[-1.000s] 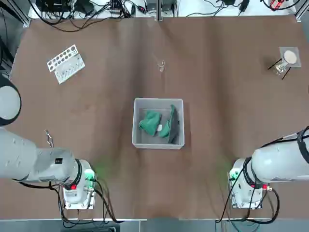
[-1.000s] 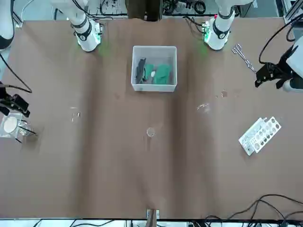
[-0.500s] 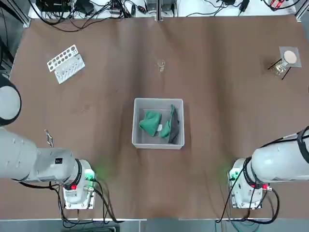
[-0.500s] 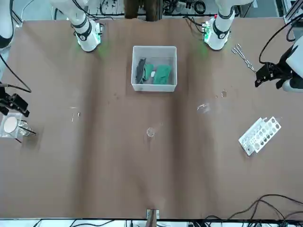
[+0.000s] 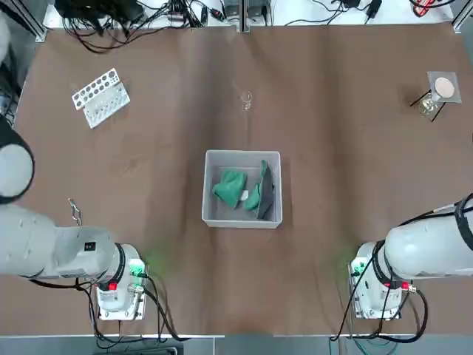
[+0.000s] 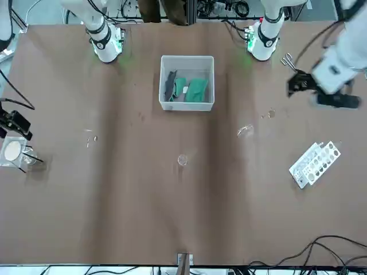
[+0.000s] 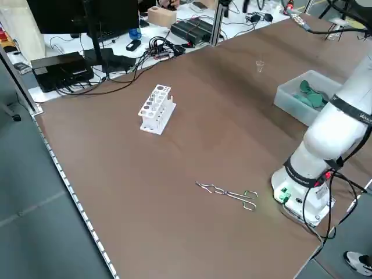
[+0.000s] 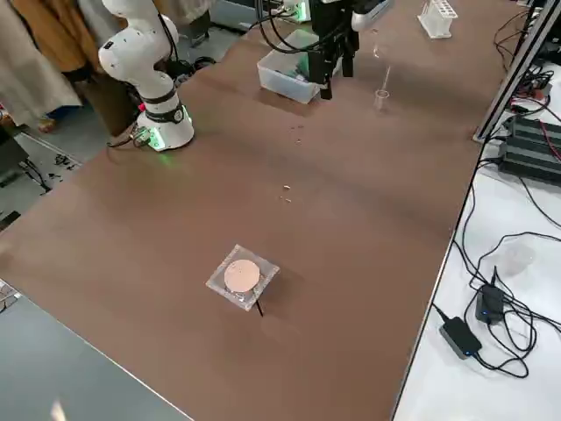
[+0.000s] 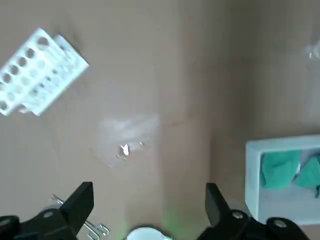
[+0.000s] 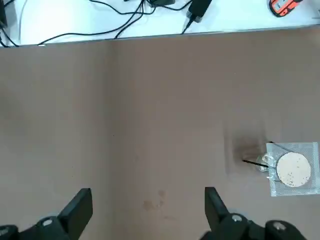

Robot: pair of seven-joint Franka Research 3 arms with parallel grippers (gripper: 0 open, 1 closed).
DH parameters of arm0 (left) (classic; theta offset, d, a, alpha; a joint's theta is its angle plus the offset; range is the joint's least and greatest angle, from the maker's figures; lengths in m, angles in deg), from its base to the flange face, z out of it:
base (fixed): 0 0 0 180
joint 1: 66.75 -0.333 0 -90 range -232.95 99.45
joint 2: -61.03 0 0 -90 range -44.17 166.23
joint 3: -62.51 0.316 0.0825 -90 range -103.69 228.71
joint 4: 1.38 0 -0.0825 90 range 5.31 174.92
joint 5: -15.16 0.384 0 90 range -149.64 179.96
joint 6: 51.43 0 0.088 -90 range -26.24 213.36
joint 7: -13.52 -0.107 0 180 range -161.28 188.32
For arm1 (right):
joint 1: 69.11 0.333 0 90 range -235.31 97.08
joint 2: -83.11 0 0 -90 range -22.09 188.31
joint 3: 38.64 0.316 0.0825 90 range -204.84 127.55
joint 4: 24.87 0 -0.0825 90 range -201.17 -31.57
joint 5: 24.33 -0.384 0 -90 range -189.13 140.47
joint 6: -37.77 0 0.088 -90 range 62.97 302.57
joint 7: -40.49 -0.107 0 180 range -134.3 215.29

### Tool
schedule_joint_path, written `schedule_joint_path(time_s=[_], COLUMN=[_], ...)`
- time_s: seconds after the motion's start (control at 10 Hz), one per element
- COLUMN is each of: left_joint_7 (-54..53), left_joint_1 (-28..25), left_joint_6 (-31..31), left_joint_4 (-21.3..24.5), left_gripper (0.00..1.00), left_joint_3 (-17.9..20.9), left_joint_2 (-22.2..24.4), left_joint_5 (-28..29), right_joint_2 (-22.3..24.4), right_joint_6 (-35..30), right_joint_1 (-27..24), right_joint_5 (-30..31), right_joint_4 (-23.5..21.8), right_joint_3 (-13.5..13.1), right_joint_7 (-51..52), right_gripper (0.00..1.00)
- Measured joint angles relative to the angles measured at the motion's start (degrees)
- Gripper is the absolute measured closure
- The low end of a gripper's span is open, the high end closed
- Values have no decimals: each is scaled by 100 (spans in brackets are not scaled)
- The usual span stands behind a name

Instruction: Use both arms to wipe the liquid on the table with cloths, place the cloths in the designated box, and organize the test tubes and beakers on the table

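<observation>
Cloths point(image 5: 244, 190) in the box point(image 5: 214, 214) at mid-bench, both claws open and empty.
Left claw point(image 9: 145, 210) hangs with fingers spread over the bench point(image 5: 332, 148) on the robot's left, near a white holed rack point(image 5: 101, 97) and metal tongs point(image 7: 228, 193); right claw point(image 10: 147, 212) hangs spread at the right edge beside the beaker point(image 5: 436, 96); a small clear tube point(image 5: 247, 100) stands beyond the box, well apart from both.

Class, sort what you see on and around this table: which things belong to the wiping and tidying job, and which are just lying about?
Belongs to the job:
cloths, lying in the box
test tube
beaker
left gripper and right gripper, both open

Just lying about:
white rack
metal tongs
cables
</observation>
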Motion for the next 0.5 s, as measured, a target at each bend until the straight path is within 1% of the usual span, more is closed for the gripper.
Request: schedule_joint_path(time_s=[0.1, 0.3, 0.5], left_joint_7=[267, 692, 1203], left_joint_1=[20, 30, 33], left_joint_6=[120, 677, 1266], left_joint_4=[352, 1226, 2089], left_gripper=[0, 0, 0], left_joint_3=[-383, -1121, -2043], left_joint_2=[140, 528, 774], left_joint_5=[-60, -361, -591], right_joint_2=[0, 0, -8], right_joint_6=[-43, -80, -299], right_joint_1=[21, 81, 219], right_joint_5=[1, 1, 1], right_joint_4=[2, 2, -12], right_joint_3=[13, 39, 53], right_joint_7=[1, 4, 14], right_gripper=[1, 1, 1])
